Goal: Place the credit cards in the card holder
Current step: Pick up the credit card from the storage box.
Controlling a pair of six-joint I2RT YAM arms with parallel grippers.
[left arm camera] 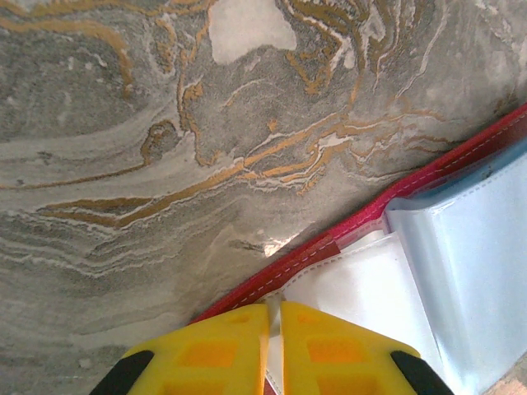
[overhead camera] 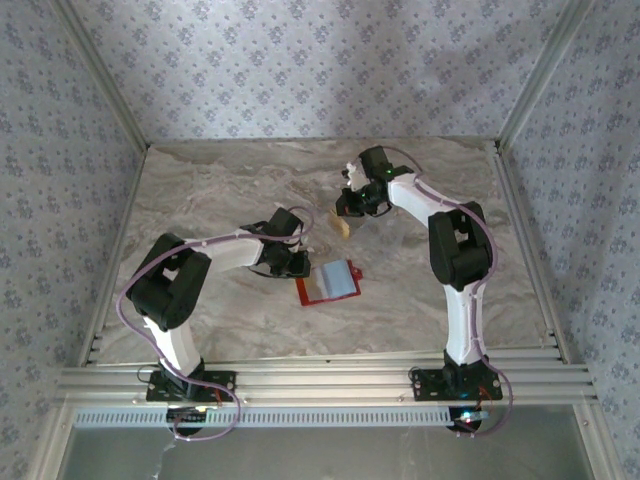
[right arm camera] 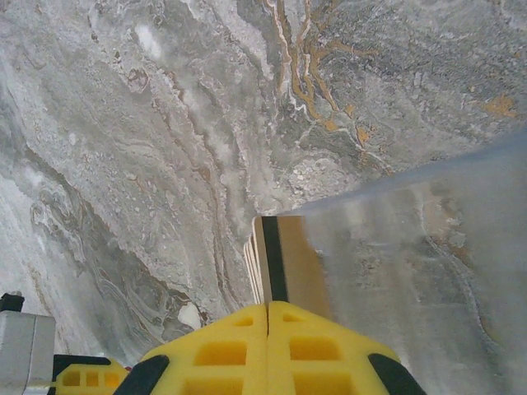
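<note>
The red card holder (overhead camera: 328,284) lies open on the marble table, its pale blue inside facing up. My left gripper (overhead camera: 296,262) is at its left edge. In the left wrist view the gripper (left arm camera: 275,306) is slightly open at the holder's white inner flap (left arm camera: 354,284), beside the red stitched border (left arm camera: 346,236) and the pale blue pocket (left arm camera: 482,263). My right gripper (overhead camera: 349,207) hangs above the table behind the holder, shut on a tan-yellow credit card (overhead camera: 343,227). In the right wrist view the gripper (right arm camera: 268,306) pinches that card (right arm camera: 298,259), which has a black stripe. A translucent pale sheet (right arm camera: 428,271) lies against it.
Patterned walls and metal frame posts (overhead camera: 112,100) enclose the marble table (overhead camera: 220,190). Bare tabletop stretches left of and behind the holder. The aluminium rail (overhead camera: 320,375) runs along the near edge by both arm bases.
</note>
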